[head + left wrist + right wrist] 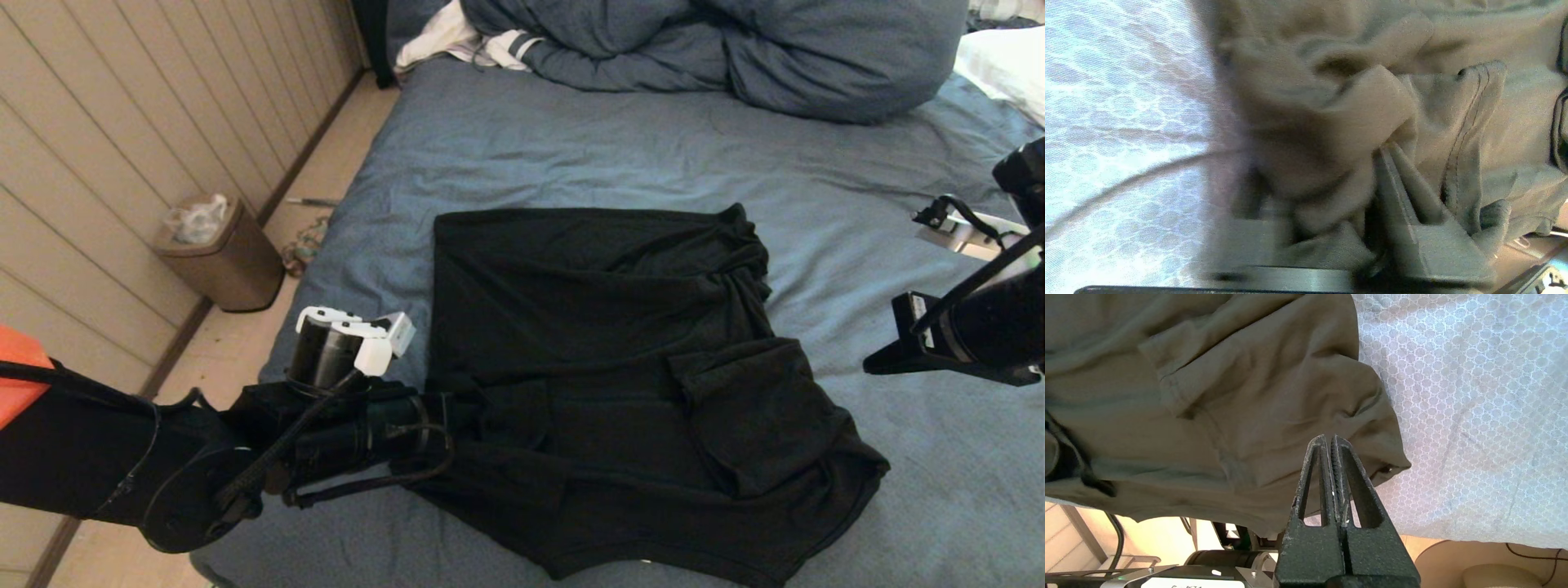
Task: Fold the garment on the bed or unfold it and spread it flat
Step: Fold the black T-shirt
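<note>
Left end effector half-buried in the garment's bunched folds, grip unclear; right end effector pressed together, empty.

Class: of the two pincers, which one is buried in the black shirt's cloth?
The left pincer, at the garment's left edge; the right pincer hangs shut, holding nothing.

Left hand closing on bunched garment, bed beside
</note>
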Controlling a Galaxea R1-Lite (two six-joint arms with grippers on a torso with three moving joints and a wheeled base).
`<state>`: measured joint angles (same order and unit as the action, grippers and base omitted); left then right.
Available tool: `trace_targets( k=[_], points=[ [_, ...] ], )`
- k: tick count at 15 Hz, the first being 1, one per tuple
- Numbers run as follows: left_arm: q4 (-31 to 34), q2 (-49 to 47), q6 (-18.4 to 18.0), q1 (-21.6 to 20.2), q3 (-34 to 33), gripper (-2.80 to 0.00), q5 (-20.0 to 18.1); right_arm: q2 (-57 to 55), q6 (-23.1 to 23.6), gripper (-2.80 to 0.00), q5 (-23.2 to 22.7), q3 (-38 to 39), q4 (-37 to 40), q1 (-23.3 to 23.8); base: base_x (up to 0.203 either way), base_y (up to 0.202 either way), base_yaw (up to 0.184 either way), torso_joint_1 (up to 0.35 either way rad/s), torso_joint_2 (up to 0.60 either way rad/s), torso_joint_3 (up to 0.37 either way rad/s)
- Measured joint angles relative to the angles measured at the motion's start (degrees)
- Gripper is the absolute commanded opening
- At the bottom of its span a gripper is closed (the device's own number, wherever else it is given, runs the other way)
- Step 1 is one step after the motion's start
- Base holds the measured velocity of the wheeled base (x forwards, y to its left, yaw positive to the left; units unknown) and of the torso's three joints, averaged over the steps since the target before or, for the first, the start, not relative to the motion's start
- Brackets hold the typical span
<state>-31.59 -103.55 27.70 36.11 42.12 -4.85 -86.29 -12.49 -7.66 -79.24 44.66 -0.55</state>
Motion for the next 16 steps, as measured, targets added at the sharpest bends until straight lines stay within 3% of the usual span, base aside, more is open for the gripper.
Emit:
trace_targets(
  k=[5, 16],
  points=[
    [4.28, 3.49, 0.24, 0.85, 0.73, -2.8, 0.45, -0.99, 0.3, -2.8, -0.02, -0.06, -0.17, 0.15, 0.0, 0.0, 0.0, 0.0, 0.0, 0.0],
    [4.11, 3.63, 0.88, 2.3, 0.11, -2.8, 0.16, -1.16, 1.11, -2.8, -0.09, 0.06, -0.16, 0.17, 0.0, 0.0, 0.0, 0.0, 0.0, 0.0]
  ],
)
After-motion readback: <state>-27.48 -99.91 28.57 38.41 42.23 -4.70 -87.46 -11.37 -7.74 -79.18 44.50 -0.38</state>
